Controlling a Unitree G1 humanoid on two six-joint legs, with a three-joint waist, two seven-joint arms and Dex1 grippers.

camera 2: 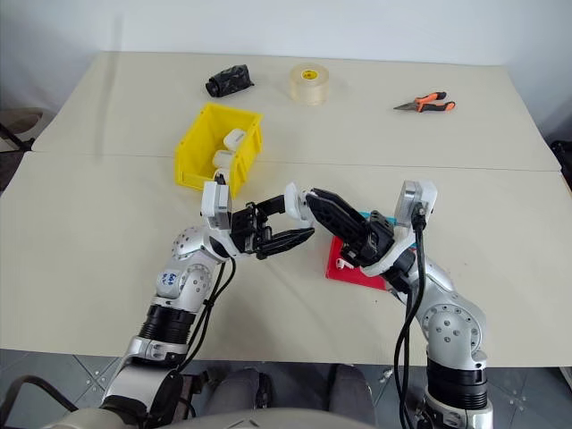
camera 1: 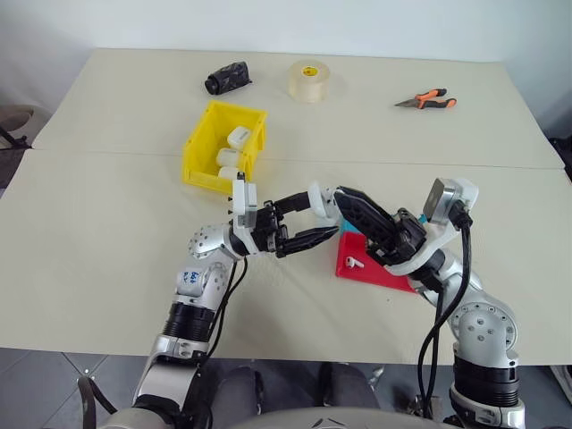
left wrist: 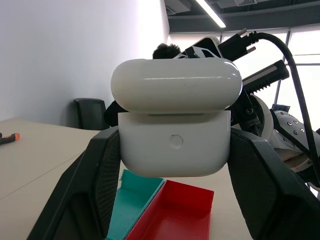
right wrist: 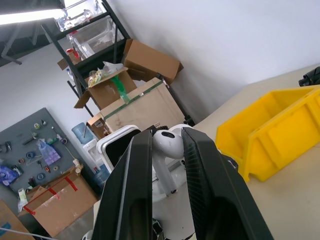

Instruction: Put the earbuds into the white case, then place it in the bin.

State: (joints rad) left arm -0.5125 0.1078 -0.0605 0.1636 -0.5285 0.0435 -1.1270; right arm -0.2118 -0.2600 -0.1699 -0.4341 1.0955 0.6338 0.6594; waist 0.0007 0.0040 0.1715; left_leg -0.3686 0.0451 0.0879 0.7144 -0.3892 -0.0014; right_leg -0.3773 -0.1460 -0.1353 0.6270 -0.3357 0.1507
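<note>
Left wrist view: left gripper (left wrist: 175,190) clamped on white case (left wrist: 175,125), lid raised; right wrist view: right gripper (right wrist: 167,150) fingers pinching earbud (right wrist: 165,147) beside it, yellow bin (camera 1: 223,143) behind

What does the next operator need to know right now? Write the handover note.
Left gripper: fingers shut on the small rounded glossy white case, held above the table, lid ajar.
Right gripper: fingers shut on one tiny white plastic earbud, right at the case.
Bright yellow plastic bin: already holds several similar cases.
Flat red and teal tray: one more earbud on it.
Done: case and first earbud picked up.
Left: seat both earbuds, close the lid, put the case in the bin.
</note>
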